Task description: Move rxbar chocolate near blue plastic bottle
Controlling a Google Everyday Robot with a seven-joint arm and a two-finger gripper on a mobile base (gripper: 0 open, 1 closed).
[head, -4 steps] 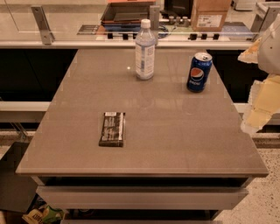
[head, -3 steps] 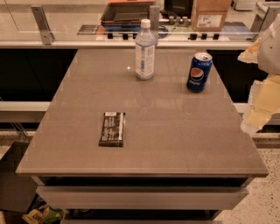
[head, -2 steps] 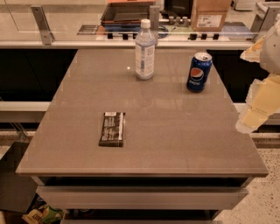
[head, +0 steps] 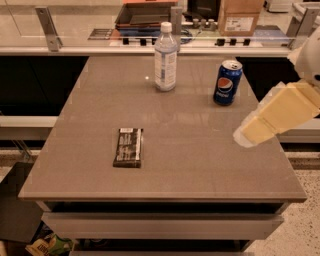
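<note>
The rxbar chocolate [head: 128, 147] lies flat in its black wrapper with white print on the front left part of the grey table [head: 200, 155]. The blue plastic bottle [head: 165, 58], clear bluish with a white cap, stands upright at the table's far middle. My gripper [head: 246, 135], on a cream-coloured arm, reaches in from the right over the table's right edge. It is well to the right of the bar, below the can, and holds nothing that I can see.
A blue Pepsi can [head: 227, 82] stands at the far right of the table, right of the bottle. Behind the table runs a counter with a glass rail, a dark tray [head: 145, 14] and a cardboard box [head: 241, 16]. Floor drops off past the table edges.
My gripper has moved left and inward, from beside the table's right edge to over it. The bar, bottle and can have not moved.
</note>
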